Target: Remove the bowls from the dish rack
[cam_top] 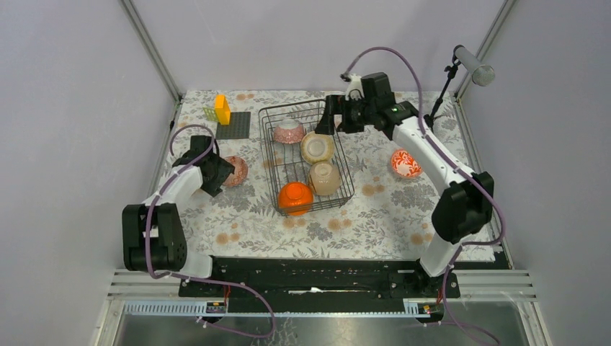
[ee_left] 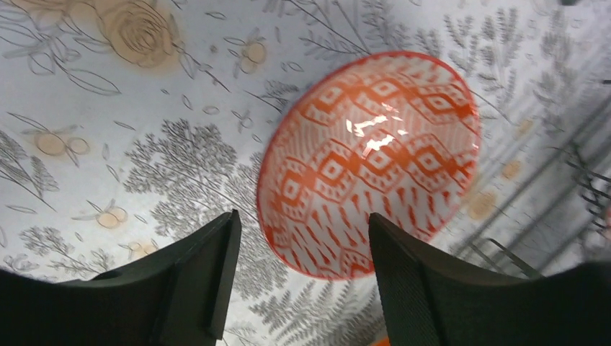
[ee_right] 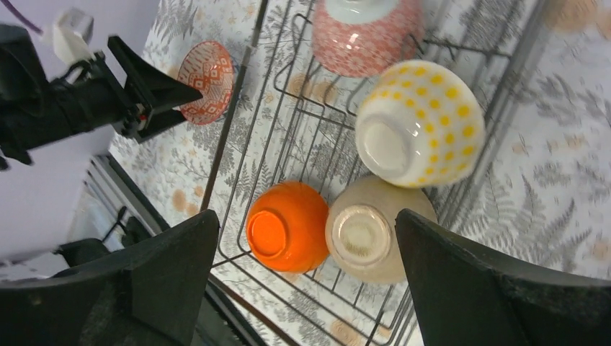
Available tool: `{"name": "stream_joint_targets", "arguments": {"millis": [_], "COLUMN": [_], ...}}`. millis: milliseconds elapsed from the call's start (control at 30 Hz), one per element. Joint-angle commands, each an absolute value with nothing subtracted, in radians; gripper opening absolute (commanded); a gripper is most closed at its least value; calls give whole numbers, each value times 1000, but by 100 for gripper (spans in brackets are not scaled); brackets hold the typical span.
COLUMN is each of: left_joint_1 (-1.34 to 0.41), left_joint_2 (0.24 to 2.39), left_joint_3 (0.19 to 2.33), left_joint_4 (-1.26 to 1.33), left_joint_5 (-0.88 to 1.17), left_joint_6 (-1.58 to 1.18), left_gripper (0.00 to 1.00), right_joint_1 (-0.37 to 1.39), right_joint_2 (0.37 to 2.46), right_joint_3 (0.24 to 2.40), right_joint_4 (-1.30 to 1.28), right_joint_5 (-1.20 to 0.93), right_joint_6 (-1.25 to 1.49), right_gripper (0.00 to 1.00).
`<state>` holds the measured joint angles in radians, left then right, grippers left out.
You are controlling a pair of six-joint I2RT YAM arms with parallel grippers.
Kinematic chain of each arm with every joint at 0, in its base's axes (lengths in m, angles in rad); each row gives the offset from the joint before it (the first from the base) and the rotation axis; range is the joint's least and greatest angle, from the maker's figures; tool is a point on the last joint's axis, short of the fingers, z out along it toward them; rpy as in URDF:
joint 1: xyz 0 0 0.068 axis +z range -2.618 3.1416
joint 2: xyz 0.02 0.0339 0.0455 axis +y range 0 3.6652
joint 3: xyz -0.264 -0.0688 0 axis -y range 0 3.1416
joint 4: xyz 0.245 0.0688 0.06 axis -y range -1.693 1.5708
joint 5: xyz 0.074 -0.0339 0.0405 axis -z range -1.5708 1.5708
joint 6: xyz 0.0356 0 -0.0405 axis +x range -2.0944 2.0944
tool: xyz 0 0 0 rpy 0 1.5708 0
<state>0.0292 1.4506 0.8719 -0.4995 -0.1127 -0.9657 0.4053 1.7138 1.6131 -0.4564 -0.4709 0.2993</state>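
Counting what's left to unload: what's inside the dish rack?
In the dish rack: orange bowl, beige bowl, yellow-dotted bowl, pink-patterned bowl, all overturned. Anything beneath them is covered.

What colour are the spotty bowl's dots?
Yellow. The spotty bowl shows best in the right wrist view.

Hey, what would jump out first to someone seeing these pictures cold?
The bright orange bowl, upside down in the near left corner of the black wire dish rack, which sits in the middle of the floral tablecloth. Then the red-patterned bowl on the cloth left of the rack, with the left gripper above it, jaws apart.
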Motion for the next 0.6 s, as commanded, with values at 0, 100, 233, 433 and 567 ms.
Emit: {"name": "stream_joint_targets", "arguments": {"millis": [0, 100, 233, 433, 567], "left_joint_1": [34, 32, 15, -75, -112], "left_joint_2": [1360, 1323, 1283, 1249, 1232], "left_joint_3": [930, 955, 982, 993, 984], "left_joint_4": [-527, -563, -573, -548, -528], "left_joint_5": [-27, -6, 94, 264, 311], "left_joint_6": [-904, -890, -825, -726, -710], "left_gripper": [75, 85, 89, 92, 99], "right_joint_1": [498, 528, 536, 542, 562], "right_joint_2": [1757, 1771, 1779, 1905, 1995], "right_joint_3": [1721, 1674, 1592, 1702, 1801], "right_joint_4": [-384, -257, -86, -123, -279], "right_joint_5": [-447, -435, -427, -496, -537], "right_joint_6": [91, 7, -114, -421, -741], "right_gripper": [100, 100, 100, 100, 100]}}
